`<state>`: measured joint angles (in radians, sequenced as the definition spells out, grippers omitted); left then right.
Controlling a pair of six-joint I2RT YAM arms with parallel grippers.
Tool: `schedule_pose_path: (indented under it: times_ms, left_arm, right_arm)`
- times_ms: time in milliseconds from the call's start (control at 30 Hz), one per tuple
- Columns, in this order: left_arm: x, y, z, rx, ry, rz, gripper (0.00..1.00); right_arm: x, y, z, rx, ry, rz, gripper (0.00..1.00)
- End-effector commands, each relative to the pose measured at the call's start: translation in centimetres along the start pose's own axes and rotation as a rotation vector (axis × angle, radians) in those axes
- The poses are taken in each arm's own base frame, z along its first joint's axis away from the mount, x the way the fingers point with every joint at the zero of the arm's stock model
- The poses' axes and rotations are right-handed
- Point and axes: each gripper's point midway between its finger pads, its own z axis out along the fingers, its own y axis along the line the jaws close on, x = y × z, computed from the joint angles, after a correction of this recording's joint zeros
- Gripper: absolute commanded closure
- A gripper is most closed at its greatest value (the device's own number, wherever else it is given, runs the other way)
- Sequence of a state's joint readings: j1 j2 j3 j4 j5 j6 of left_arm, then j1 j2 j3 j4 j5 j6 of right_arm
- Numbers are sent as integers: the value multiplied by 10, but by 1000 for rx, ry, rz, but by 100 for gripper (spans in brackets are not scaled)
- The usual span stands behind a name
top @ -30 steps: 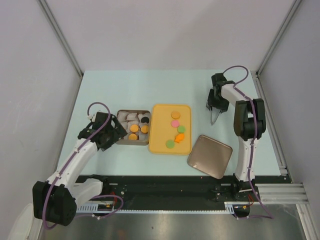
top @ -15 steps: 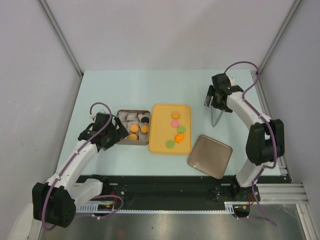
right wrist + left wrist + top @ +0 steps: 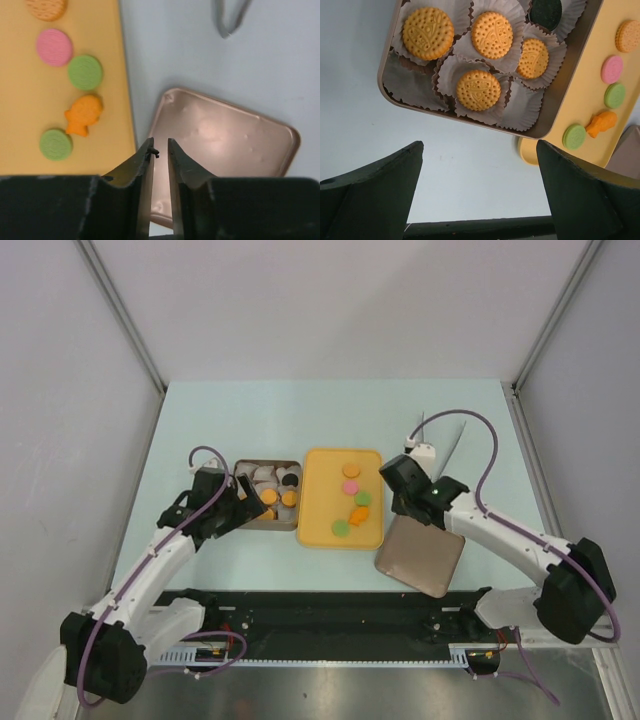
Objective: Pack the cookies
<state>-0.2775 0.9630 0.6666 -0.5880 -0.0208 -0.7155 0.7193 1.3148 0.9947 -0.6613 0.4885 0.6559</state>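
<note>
Several orange cookies (image 3: 478,90) and one black cookie (image 3: 545,12) sit in white paper cups inside the open tin (image 3: 267,494). On the yellow tray (image 3: 318,510) lie a tan cookie (image 3: 46,7), a pink one (image 3: 54,47), two green ones (image 3: 85,72) and an orange fish-shaped one (image 3: 82,114). My left gripper (image 3: 479,145) hovers wide open over bare table just beside the tin, holding nothing. My right gripper (image 3: 160,145) hangs over the gap between the tray and the tin lid (image 3: 225,135). Only a slim gap separates its fingers, and nothing is between them.
Metal tongs (image 3: 421,428) lie on the table behind the right arm, also seen in the right wrist view as tongs (image 3: 222,30). The copper-coloured lid (image 3: 420,553) rests near the front edge, right of the tray. Grey walls enclose the table on three sides.
My right gripper let go of the tongs at the back right, swung forward and left to the tray's right edge, and its fingers narrowed. The left arm edged slightly toward the tin.
</note>
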Motion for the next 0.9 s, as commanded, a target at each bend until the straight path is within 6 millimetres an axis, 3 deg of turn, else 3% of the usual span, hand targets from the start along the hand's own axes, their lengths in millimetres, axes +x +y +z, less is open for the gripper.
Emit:
schedule_pose_path:
  times_ms: [0,33,100,133,267,433,567,867]
  left_arm:
    - [-4,-8,-4,48,-32,18,0]
    - [-4,-8,-4,53,-36,19,0]
    - [-4,-10,-5,62,-41,27,0]
    - [-4,-13,-6,69,-41,36,0]
    - [-4,-21,-8,92,-42,53,0]
    - [-1,-32,-11,117,-44,83,0]
    - [0,-37,-13,127,-51,100,0]
    - [4,-44,-13,139,-40,125,0]
  right_arm:
    - [1,-37,-16,69,-43,187,80]
    - [10,-53,-13,106,-16,205,78]
    - [18,-61,-15,91,17,262,68]
    - [18,-65,-17,70,17,298,53]
    - [38,-99,-7,107,85,413,41]
    - [59,-117,3,141,137,509,42]
    - [73,-132,12,218,175,487,43]
    - [82,-149,21,320,166,496,44]
